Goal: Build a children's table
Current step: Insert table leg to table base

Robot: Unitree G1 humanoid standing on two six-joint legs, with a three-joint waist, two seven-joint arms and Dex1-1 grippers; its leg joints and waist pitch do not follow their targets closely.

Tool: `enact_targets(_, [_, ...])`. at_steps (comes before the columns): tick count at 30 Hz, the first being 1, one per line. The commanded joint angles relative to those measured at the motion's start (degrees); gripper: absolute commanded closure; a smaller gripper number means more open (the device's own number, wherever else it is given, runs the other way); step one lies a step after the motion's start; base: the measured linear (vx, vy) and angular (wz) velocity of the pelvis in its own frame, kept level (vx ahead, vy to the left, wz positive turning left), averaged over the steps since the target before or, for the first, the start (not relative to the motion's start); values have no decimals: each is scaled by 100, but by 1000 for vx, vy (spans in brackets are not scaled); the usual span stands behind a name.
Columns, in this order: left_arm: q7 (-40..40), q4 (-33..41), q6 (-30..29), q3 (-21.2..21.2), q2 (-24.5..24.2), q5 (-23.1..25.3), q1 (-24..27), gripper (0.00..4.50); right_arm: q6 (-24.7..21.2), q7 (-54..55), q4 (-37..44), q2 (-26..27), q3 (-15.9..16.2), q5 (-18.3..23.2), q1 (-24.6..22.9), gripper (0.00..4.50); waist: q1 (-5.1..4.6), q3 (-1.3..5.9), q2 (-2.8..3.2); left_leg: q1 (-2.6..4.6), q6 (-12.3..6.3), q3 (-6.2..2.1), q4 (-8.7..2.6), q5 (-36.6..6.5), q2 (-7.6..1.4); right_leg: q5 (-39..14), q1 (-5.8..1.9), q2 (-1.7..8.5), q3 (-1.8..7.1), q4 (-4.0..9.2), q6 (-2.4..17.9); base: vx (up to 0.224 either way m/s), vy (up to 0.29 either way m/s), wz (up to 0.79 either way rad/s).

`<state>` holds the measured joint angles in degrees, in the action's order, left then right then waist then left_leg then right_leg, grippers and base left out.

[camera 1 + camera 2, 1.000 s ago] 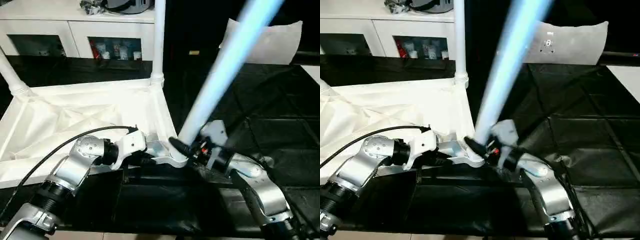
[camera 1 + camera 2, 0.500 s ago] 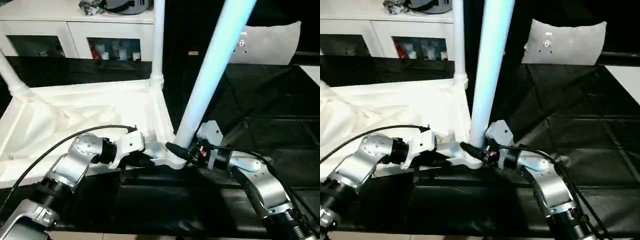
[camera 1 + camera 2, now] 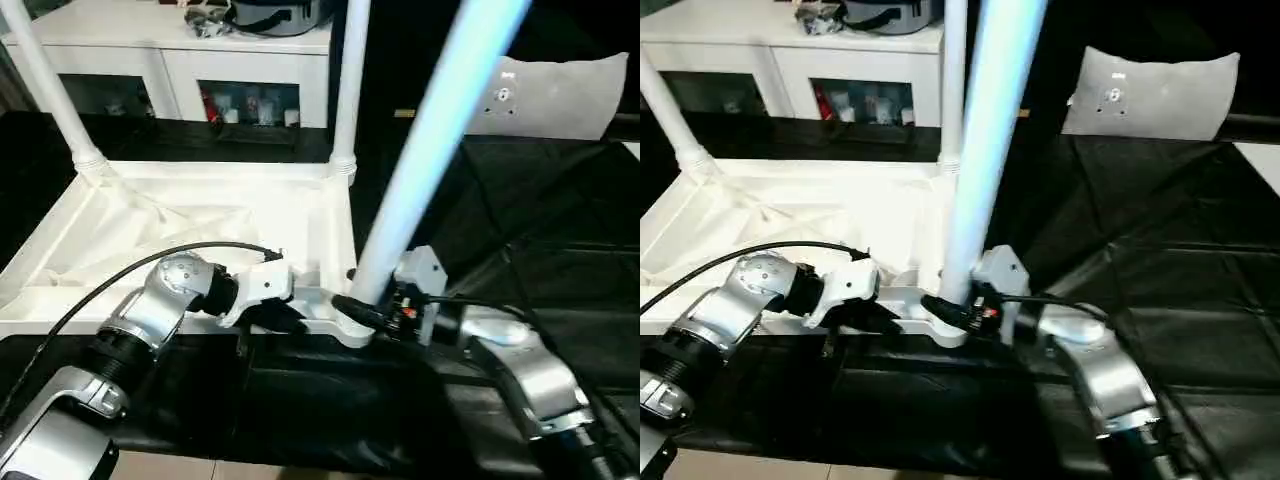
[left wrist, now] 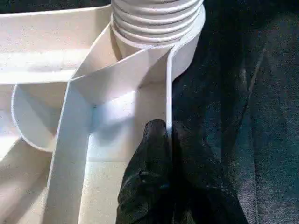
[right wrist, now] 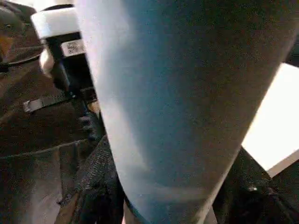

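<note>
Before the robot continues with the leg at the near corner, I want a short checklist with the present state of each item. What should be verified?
1. Left gripper shut on the table top's rim: ok.
2. Right gripper holds the near leg low, by the socket: ok.
3. Near leg upright: not ok, it leans to the right in the left eye view.
4. Near leg fully seated in the near corner socket: cannot tell, the gripper hides the joint.
5. Two far legs stand in their sockets: ok.
</note>
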<state>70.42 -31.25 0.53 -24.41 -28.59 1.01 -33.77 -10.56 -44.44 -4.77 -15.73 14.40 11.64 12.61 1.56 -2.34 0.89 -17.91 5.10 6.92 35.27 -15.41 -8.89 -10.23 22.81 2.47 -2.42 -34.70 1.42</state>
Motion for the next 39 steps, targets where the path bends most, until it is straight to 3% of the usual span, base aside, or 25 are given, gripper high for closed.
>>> enact_targets(1, [-1090, 570, -479, 782, -144, -10, 90, 450, -487, 615, -1076, 330, 442, -355, -208, 260, 12, 148, -55, -153, -66, -70, -566, -1277, -291, -3564, -259, 598, 315, 615, 618, 0, 0, 0])
enact_targets(3, [-1105, 803, -638, 827, -154, -63, 241, 450, -485, 747, -1126, 398, 366, -352, -154, 260, -12, 141, -8, -159, -40, -102, -558, -1371, -289, -4067, -220, 635, 294, 657, 420, -56, -23, -6])
enact_targets(4, [-1109, 935, -728, 852, -158, -94, 325, 450, -480, 811, -1154, 433, 327, -351, -125, 260, -58, 115, -5, -132, -82, -104, -572, -1592, -270, -4450, -157, 593, 234, 767, 188, -55, -19, -6])
enact_targets(5, [-1154, 1286, -932, 894, -154, -136, 552, 450, -503, 927, -1217, 521, 216, -336, -51, 260, -83, 139, -70, -144, -81, -113, -586, -1599, -293, -4365, -177, 605, 223, 745, 189, 0, 0, 0])
enact_targets(6, [-1274, 1960, -1305, 967, -105, -209, 985, 450, -530, 1109, -1325, 676, 33, -324, 77, 260, -130, 143, -54, -220, -106, -138, -646, -1526, -314, -4069, -250, 602, 195, 724, 248, 0, 0, 0])
enact_targets(7, [-1335, 2274, -1477, 999, -73, -246, 1183, 450, -540, 1190, -1364, 736, -35, -315, 132, 260, -192, 169, 3, -279, -71, -169, -697, -1354, -378, -3364, -322, 620, 184, 643, 498, 0, 0, 0])
enact_targets(8, [-1434, 2683, -1716, 1014, -3, -267, 1421, 450, -546, 1282, -1411, 800, -109, -290, 196, 260, -206, 178, 14, -278, -63, -168, -694, -1325, -400, -3073, -328, 614, 173, 613, 591, 0, 0, 0])
enact_targets(9, [-1480, 2838, -1814, 1014, 27, -271, 1505, 450, -541, 1321, -1434, 825, -133, -289, 218, 260, -241, 171, -25, -261, -69, -147, -696, -1361, -419, -2854, -304, 606, 174, 597, 713, 0, 0, 0])
enact_targets(10, [-1571, 3143, -2007, 1014, 85, -281, 1669, 450, -531, 1398, -1480, 874, -181, -287, 262, 260, -273, 153, 0, -242, -83, -114, -672, -1471, -401, -2628, -283, 604, 168, 593, 891, 0, 0, 0])
enact_targets(11, [-1889, 3939, -2584, 959, 336, -253, 2046, 450, -419, 1602, -1660, 971, -245, -338, 397, 260, -275, 169, -93, -204, -134, -72, -649, -1461, -379, -2641, -259, 580, 177, 625, 889, 0, 0, 0])
enact_targets(12, [-2002, 4174, -2763, 911, 439, -209, 2149, 450, -360, 1664, -1728, 1006, -262, -353, 442, 260, -304, 190, -69, -251, -106, -82, -653, -1193, -402, -2202, -311, 614, 203, 541, 1101, 0, 0, 0])
enact_targets(13, [-2063, 4287, -2855, 877, 499, -178, 2195, 450, -324, 1695, -1770, 1024, -272, -356, 470, 260, -282, 195, -109, -223, -189, -30, -618, -1063, -371, -2097, -290, 580, 196, 585, 1099, 0, 0, 0])
enact_targets(14, [-2093, 4312, -2881, 866, 526, -162, 2205, 450, -319, 1705, -1780, 1031, -274, -354, 477, 260, -265, 205, -88, -180, -214, -17, -604, -986, -369, -1992, -258, 572, 205, 568, 1137, 0, 0, 0])
enact_targets(15, [-2175, 4382, -2953, 834, 603, -120, 2234, 450, -308, 1733, -1806, 1052, -279, -347, 497, 260, -268, 209, -117, -189, -243, -8, -603, -904, -364, -1870, -268, 562, 202, 555, 1177, 0, 0, 0])
enact_targets(16, [-2270, 4500, -3085, 808, 666, -83, 2274, 450, -295, 1761, -1844, 1078, -290, -347, 521, 260, -232, 225, -111, -195, -285, 3, -596, -685, -377, -1507, -291, 554, 191, 517, 1256, 0, 0, 0])
enact_targets(17, [-2363, 4481, -3092, 786, 731, -32, 2271, 450, -283, 1753, -1855, 1101, -275, -350, 525, 260, -212, 222, -115, -195, -301, 5, -594, -633, -369, -1437, -297, 550, 188, 514, 1268, 0, 0, 0])
enact_targets(18, [-2494, 4467, -3124, 765, 797, 36, 2268, 450, -266, 1730, -1867, 1136, -261, -360, 525, 260, -177, 225, -158, -179, -359, 25, -581, -580, -355, -1452, -294, 553, 190, 518, 1259, 0, 0, 0])
enact_targets(20, [-2559, 4368, -3078, 729, 762, 177, 2221, 450, -263, 1695, -1861, 1161, -250, -359, 514, 260, -142, 228, -139, -193, -386, 21, -585, -468, -370, -1434, -307, 548, 183, 505, 1234, 0, 0, 0])
enact_targets(23, [-2669, 4332, -3256, 664, 588, 395, 2154, 450, -183, 1564, -1862, 1179, -162, -403, 506, 260, -100, 203, -103, -169, -294, 24, -602, -648, -377, -1711, -285, 529, 174, 537, 1097, 0, 0, 0])
enact_targets(24, [-2678, 4367, -3339, 639, 545, 420, 2161, 450, -170, 1583, -1876, 1184, -154, -426, 511, 260, -97, 199, -124, -155, -243, 22, -607, -797, -379, -1917, -277, 533, 176, 552, 1047, 0, 0, 0])
enact_targets(27, [-2705, 4377, -3481, 627, 467, 471, 2164, 450, -227, 1579, -1951, 1241, -220, -325, 540, 260, -114, 198, -102, -172, -165, 2, -620, -924, -376, -2084, -285, 534, 175, 568, 974, 0, 0, 0])
enact_targets(28, [-2684, 4365, -3584, 652, 438, 449, 2129, 450, -172, 1601, -2007, 1251, -253, -299, 566, 204, -119, 200, -101, -174, -154, -1, -619, -931, -375, -2058, -285, 532, 175, 565, 967, 0, 0, 0])
enact_targets(34, [-2759, 4159, -3692, 738, 424, 431, 1921, 450, -54, 1557, -2168, 1299, -317, -338, 663, 147, -122, 221, -66, -182, -166, 9, -600, -727, -359, -1494, -314, 514, 169, 515, 1166, 0, 0, 0])
enact_targets(39, [-2936, 3852, -3664, 781, 404, 527, 1744, 450, 77, 1505, -2228, 1262, -326, -385, 725, 113, -104, 208, -49, -165, -171, 12, -598, -878, -351, -2025, -294, 529, 160, 574, 1035, 0, 0, 0])
